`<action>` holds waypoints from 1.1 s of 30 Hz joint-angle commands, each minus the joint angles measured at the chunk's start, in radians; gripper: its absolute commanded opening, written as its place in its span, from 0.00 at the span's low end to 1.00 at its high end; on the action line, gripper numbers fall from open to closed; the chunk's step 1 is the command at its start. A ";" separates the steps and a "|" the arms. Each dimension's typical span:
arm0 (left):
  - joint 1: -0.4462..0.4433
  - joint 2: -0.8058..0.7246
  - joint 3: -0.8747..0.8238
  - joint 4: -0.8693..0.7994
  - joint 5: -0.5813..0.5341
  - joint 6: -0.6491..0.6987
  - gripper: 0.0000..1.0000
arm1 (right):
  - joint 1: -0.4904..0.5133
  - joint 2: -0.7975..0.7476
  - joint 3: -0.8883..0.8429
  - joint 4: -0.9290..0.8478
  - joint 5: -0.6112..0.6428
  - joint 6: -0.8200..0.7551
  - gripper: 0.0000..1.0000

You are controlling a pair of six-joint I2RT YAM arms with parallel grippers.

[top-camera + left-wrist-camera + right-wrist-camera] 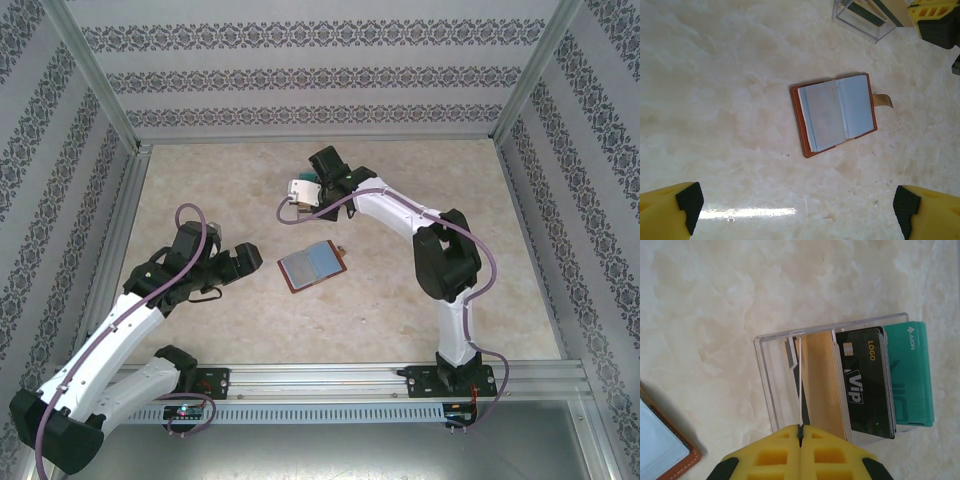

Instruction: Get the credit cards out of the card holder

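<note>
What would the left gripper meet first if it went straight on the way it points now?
Probably the open card holder: it lies straight ahead of the open left gripper. Depth is unclear, so it might touch the table just short of it.

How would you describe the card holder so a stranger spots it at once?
Start at the beige marbled table and go to its middle. The card holder lies opened flat, blue-grey sleeve pages up inside a brown leather cover with a tab. The clear stand beyond it holds a row of cards; the card holder alone is brown and book-like.
</note>
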 commanded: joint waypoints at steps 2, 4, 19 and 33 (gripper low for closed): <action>0.013 -0.013 -0.010 -0.042 -0.019 -0.018 0.99 | 0.001 0.028 0.014 0.019 0.029 -0.043 0.00; 0.015 -0.013 -0.013 -0.042 -0.019 -0.018 1.00 | -0.001 0.030 0.016 0.016 0.028 -0.052 0.00; 0.019 -0.012 -0.027 -0.029 -0.011 -0.020 0.99 | 0.006 -0.002 0.016 0.000 0.037 -0.119 0.00; 0.026 -0.009 -0.037 -0.005 -0.002 -0.027 0.99 | 0.020 -0.056 0.020 -0.033 0.033 -0.112 0.00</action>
